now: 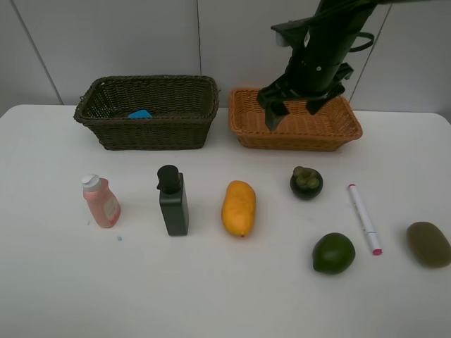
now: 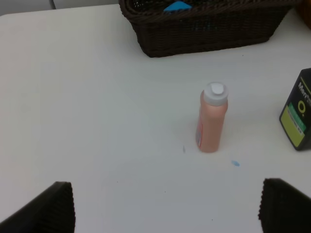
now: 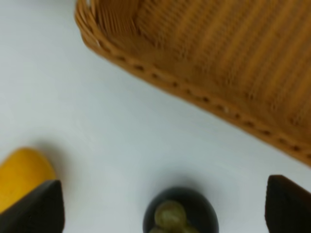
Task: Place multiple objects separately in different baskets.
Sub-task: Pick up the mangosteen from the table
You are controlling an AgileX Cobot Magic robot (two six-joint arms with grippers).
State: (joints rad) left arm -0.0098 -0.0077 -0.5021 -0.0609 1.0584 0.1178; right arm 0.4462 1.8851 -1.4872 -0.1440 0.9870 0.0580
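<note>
Up behind the mangosteen (image 1: 306,182), right gripper (image 1: 292,111) hangs jaws spread, empty; off-centre descent could knock the round fruit rolling.

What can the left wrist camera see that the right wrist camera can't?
Only the left wrist view shows the pink bottle, the dark basket with a blue item inside, and part of the black pump bottle. Only the right wrist view shows one end of the mango and the mangosteen. Both show the white table and part of the orange basket.
</note>
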